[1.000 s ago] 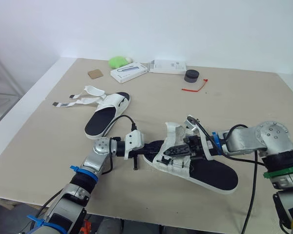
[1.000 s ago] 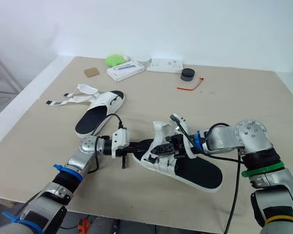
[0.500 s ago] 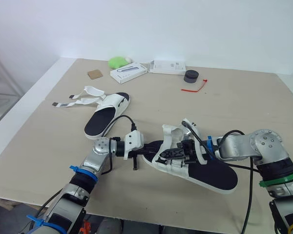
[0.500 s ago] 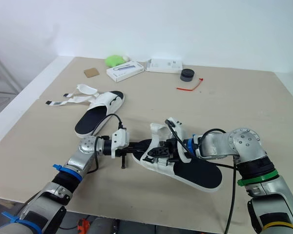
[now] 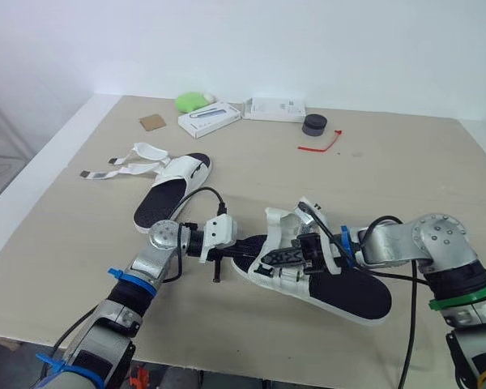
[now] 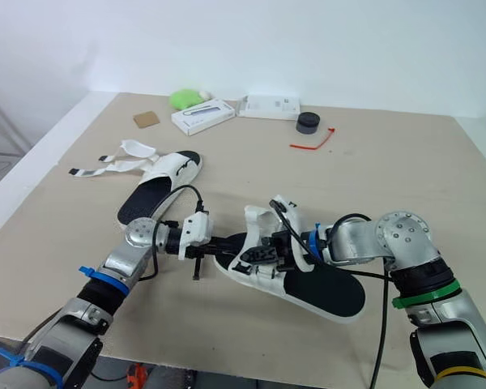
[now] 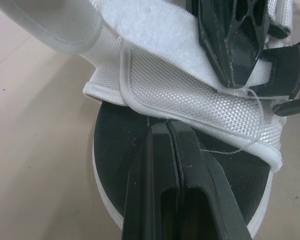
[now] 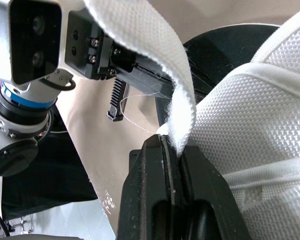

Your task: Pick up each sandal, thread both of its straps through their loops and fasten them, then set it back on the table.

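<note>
Far side of the table (image 5: 405, 162), a green lump (image 5: 191, 101), two white boxes (image 5: 210, 119) (image 5: 275, 109) and a black puck (image 5: 313, 125) are sitting in a row; a red tie (image 5: 322, 144) is lying beside the puck, and a brown square (image 5: 152, 122) is resting near the lump.

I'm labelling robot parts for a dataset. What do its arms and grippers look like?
Both arms are silver with round joints and black cables. The left arm has blue bands; the right arm has a green band and a blue one. The left gripper and right gripper have black fingers.
</note>
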### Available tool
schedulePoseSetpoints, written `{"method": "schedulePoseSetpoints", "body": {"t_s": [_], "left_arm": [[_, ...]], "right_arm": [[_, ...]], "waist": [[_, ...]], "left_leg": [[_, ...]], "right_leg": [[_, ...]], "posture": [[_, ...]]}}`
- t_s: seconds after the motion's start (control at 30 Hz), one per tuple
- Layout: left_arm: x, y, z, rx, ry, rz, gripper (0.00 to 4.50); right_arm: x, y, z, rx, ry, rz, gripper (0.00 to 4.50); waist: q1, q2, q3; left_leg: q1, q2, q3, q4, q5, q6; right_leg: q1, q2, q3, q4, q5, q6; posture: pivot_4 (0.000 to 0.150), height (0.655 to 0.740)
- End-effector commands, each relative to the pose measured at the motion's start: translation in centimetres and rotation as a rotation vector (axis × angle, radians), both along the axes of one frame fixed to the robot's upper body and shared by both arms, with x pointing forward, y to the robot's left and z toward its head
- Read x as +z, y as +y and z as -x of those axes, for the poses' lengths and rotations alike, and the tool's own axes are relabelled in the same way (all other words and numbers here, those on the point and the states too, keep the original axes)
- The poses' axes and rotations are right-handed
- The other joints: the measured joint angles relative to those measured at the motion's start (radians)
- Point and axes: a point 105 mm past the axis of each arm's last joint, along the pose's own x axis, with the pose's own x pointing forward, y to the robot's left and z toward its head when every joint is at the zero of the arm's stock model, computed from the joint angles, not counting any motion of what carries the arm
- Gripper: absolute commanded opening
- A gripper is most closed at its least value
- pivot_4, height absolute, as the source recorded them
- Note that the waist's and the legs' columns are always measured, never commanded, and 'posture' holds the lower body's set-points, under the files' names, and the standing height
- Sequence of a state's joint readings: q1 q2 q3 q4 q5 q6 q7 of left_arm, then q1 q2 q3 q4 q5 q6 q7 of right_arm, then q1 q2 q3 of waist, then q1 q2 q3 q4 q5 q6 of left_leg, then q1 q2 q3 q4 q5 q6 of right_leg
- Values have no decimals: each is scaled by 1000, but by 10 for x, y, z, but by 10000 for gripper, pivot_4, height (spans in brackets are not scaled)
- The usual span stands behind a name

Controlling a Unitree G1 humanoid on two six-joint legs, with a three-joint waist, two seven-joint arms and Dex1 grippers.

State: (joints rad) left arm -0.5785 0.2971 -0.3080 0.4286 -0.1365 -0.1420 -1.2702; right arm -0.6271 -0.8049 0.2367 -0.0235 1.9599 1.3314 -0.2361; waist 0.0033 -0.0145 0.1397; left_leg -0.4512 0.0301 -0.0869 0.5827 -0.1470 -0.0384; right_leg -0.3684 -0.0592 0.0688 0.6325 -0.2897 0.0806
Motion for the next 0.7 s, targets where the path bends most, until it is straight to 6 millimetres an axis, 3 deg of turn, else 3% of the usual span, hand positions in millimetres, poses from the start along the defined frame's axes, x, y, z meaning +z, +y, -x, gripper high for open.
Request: {"method": "schedulePoseSetpoints", "body": {"t_s": [0.03,0.7], "left_arm": [[-54,9,21,-31,172,-186,0],[-55,9,22,-37,170,-199,0]], "right_arm": [[6,7,7,53,-24,-11,362],[11,8,4,31,-61,-14,362]], "waist": [[0,2,1],[0,2,1]], "left_leg": [[0,0,0,0,0,0],[1,0,0,0,0,1]], "right_leg": [[0,1,0,1,-1,-1],[0,1,0,4,-2,-1]], "posture": [[1500,7400],[1500,7400]]}}
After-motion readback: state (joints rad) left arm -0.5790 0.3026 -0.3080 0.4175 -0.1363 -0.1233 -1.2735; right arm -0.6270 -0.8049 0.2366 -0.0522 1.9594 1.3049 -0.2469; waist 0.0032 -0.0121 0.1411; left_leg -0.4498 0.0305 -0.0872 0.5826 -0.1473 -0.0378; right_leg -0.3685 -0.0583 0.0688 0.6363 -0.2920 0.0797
